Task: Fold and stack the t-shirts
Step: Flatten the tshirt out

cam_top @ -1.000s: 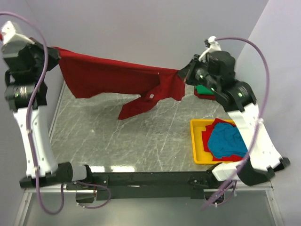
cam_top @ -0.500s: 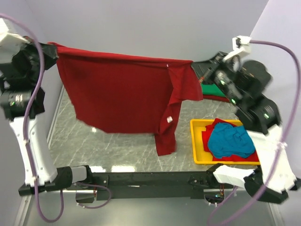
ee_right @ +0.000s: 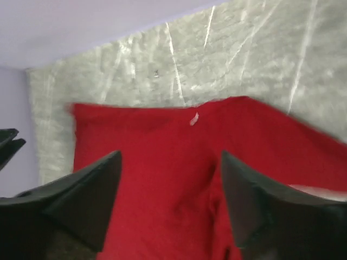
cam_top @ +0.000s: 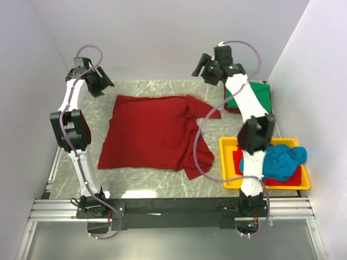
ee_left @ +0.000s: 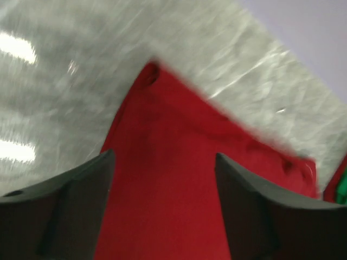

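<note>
Streaked grey stone tabletop (cam_top: 146, 177) bears a rumpled red t-shirt (cam_top: 149, 132).

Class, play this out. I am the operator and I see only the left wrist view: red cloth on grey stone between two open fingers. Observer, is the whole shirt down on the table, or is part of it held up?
Observer: The dark red cloth t-shirt lies fully on the grey marbled table, its right side rumpled.
Operator: Where is the other arm?
Observer: The right pincer hovers open over the shirt's far right corner, holding nothing.
Operator: Any other shirts?
Observer: A crumpled teal blue t-shirt lies in the yellow plastic tray, near right.
</note>
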